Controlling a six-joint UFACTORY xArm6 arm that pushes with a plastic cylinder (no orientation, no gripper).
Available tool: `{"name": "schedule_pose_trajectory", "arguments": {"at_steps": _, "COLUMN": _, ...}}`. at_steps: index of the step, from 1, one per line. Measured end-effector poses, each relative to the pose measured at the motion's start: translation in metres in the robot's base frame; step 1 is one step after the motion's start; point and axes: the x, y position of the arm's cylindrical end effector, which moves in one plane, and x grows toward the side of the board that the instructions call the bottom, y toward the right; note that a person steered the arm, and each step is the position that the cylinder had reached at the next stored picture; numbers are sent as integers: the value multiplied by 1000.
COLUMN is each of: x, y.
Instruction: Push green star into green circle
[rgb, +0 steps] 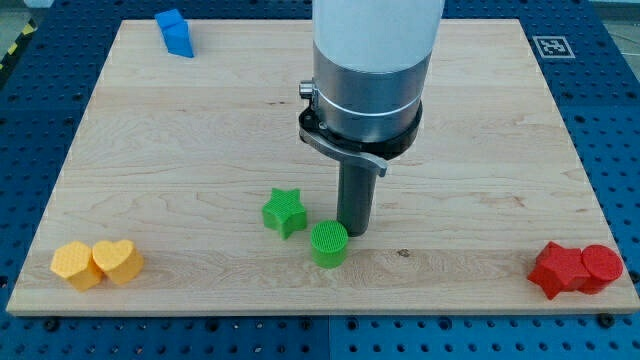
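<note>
green star (285, 211): low on the counter (200, 130), a little toward the view's left of centre; upright on its flat base; just beside the green circle but apart from it, a thin strip of wood showing between them
green circle (329, 243): short ribbed cylinder, down and toward the view's right of the star; near the counter's bottom edge
my tip (354, 231): planted just at the circle's upper right, touching or nearly so, I cannot tell which; on the far side from the star
fingers: none on this rod, so nothing to spread or pinch; it only shoves
handling, as a judgement: the star looks a light, stiff printed piece; likely to slide easily on smooth wood and to spin if struck on a point; best met on its upper-left side, in a notch between two arms, pushing toward the circle
containers: none in view; nothing holds anything
other blocks: blue pair (175, 32) at top left, touching; yellow pair (97, 263) at bottom left, touching, one a heart; red pair (577, 268) at bottom right, touching
</note>
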Motion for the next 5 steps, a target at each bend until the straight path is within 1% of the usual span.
{"name": "schedule_pose_trajectory", "arguments": {"at_steps": 1, "x": -29, "y": 9}}
{"name": "schedule_pose_trajectory", "arguments": {"at_steps": 2, "x": -38, "y": -12}}
{"name": "schedule_pose_trajectory", "arguments": {"at_steps": 3, "x": -59, "y": -42}}
{"name": "schedule_pose_trajectory", "arguments": {"at_steps": 4, "x": -65, "y": -71}}
{"name": "schedule_pose_trajectory", "arguments": {"at_steps": 5, "x": -40, "y": -79}}
